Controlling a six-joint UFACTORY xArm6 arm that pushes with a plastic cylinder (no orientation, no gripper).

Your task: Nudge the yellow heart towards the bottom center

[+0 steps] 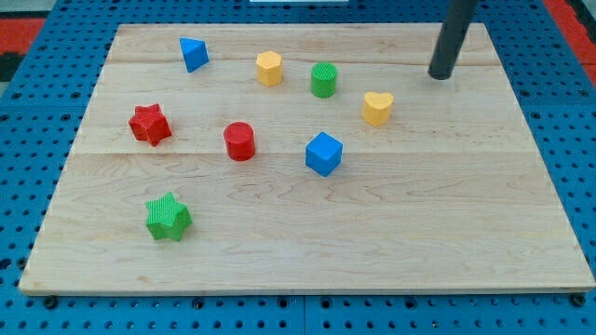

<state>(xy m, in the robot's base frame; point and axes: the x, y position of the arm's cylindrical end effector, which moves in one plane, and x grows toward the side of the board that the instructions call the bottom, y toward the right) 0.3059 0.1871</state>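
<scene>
Roughly left to right across the wooden counter (pixel 307 251):

- Far left, mid-height: red star (pixel 149 124).
- Lower left: green star (pixel 168 217), lowest block in the frame.
- Upper left: blue block (pixel 193 54), wedge-like, shape not fully clear.
- Left of centre: red cylinder (pixel 239 141).
- Upper centre: yellow block (pixel 269 68), angular, possibly hexagonal.
- Just right of that: green cylinder (pixel 323 80).
- Centre: blue cube (pixel 323 154).
- Right of centre, upper half: yellow heart (pixel 377 108), standing free, touching nothing; blue cube down and to its left, green cylinder up and to its left.
- Upper right: dark rod coming in from the top edge, my tip (pixel 440 76) up and to the right of the heart, near but clearly apart.

No fingers on this rig, so nothing released, clenched or grasping; only the bare rod end.

Progress, as a judgement: not begun. Heart sits in the upper half, right of the midline; the whole run down and slightly left to the bottom centre remains. Tip placed on the far side of the heart from the goal, so apparently lined up for a push. Blue cube close to the likely path; risk of clipping it.

No brands, labels or readable writing anywhere.
</scene>
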